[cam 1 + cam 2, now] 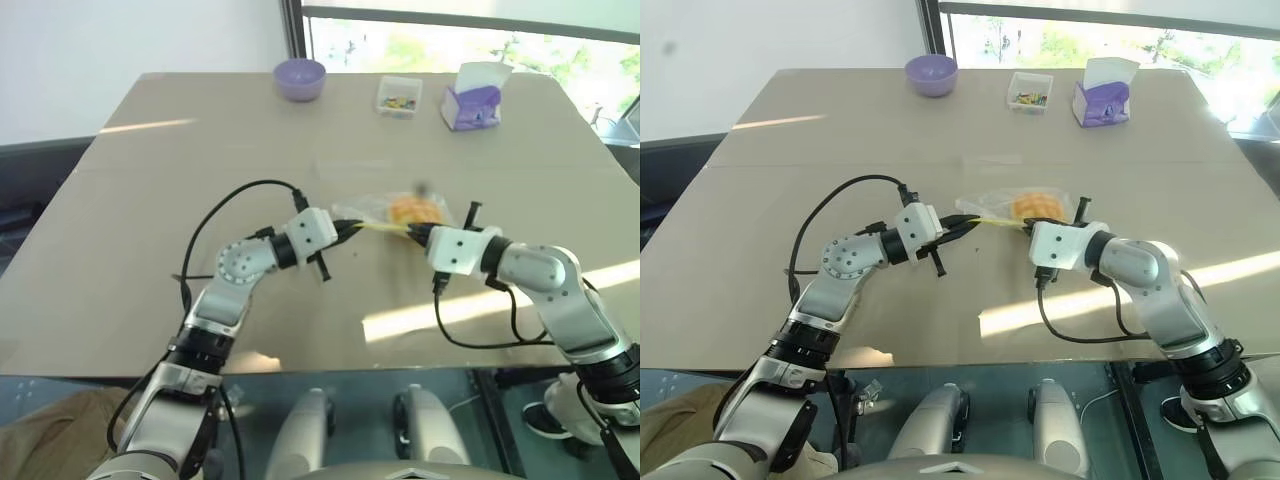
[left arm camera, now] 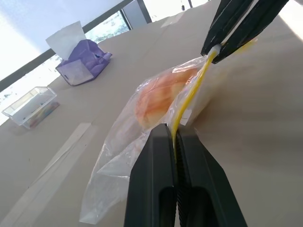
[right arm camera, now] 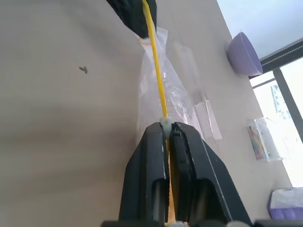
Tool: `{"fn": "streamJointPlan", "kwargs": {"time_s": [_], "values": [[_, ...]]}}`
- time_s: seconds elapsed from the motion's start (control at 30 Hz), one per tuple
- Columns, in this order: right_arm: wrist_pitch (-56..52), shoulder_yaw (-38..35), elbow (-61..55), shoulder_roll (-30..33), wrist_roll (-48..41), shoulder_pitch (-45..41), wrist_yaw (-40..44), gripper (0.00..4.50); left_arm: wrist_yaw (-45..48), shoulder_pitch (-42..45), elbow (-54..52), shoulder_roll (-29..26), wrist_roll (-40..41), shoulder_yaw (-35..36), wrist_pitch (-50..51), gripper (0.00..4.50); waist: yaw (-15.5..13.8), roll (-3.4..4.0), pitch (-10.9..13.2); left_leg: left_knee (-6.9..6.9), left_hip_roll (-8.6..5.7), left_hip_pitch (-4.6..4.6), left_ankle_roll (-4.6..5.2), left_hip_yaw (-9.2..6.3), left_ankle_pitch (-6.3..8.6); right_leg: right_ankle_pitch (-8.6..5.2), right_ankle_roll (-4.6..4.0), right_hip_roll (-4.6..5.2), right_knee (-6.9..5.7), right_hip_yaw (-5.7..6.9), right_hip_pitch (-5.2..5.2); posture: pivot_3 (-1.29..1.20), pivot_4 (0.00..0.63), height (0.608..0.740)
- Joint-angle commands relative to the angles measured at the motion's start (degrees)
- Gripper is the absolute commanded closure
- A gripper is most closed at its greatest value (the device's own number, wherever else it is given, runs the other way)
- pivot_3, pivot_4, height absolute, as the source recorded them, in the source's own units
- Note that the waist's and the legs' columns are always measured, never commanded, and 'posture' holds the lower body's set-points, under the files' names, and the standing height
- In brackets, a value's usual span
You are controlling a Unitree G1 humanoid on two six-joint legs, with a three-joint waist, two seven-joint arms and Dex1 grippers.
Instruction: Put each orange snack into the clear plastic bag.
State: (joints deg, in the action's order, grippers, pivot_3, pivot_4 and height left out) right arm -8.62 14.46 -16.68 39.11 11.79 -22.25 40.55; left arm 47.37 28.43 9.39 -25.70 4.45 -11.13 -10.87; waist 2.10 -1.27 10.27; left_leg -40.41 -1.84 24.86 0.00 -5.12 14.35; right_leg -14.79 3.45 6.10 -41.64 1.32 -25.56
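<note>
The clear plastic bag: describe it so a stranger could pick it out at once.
On the tan table, look near the middle, between the two grippers. The clear plastic bag is stretched there, the left gripper pinching its yellow zip strip near one end, the right gripper pinching the strip's white slider. Unlike the rigid clear box at the far edge, it is crinkly and holds the orange snack.

1. The surface point(image 1: 200, 160) is a beige tabletop with a faint seam running across it and bands of sunlight on it.
2. A purple bowl point(image 1: 300, 79) sits near the surface's far edge; it serves as landmark.
3. A small clear box point(image 1: 399, 96) of colourful bits lies to the right of the bowl, along the same far edge.
4. A purple tissue box point(image 1: 473, 100) with white tissue sticking up stands further right of the bowl, beyond the clear box.
5. A clear bag point(image 1: 395, 213) with a yellow zip strip is nearer than the bowl and to its right, about mid-surface; whether it rests on the surface cannot be told.
6. An orange snack point(image 1: 417, 210) shows inside the bag.
</note>
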Motion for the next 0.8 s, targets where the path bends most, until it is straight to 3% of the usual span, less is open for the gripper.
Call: {"fn": "streamJointPlan", "kwargs": {"time_s": [0.03, 0.8], "values": [[-1.5, -7.2, 4.1, 4.6, 2.2, 2.3, -2.5, 4.46, -1.5, 0.1, -1.6, -2.7, 0.6, 4.5, 0.9, 4.50, -0.1, 0.00, 0.0, 0.00, 0.00, 0.01, 0.00, 0.00, 0.00, 0.00, 0.00, 0.00, 0.01, 0.00, 0.00, 0.00, 0.150, 0.666], [1.8, -11.4, 7.9, 9.5, 1.2, 8.7, -5.3, 4.46, -1.5, 0.6, -0.3, -3.3, 1.1, 4.4, 0.2, 4.50, -0.1, -0.01, 0.0, 0.00, 0.01, 0.00, 0.00, 0.04, 0.00, 0.00, 0.00, 0.01, 0.01, -0.02, 0.01, 0.00, 0.150, 0.666]]}}
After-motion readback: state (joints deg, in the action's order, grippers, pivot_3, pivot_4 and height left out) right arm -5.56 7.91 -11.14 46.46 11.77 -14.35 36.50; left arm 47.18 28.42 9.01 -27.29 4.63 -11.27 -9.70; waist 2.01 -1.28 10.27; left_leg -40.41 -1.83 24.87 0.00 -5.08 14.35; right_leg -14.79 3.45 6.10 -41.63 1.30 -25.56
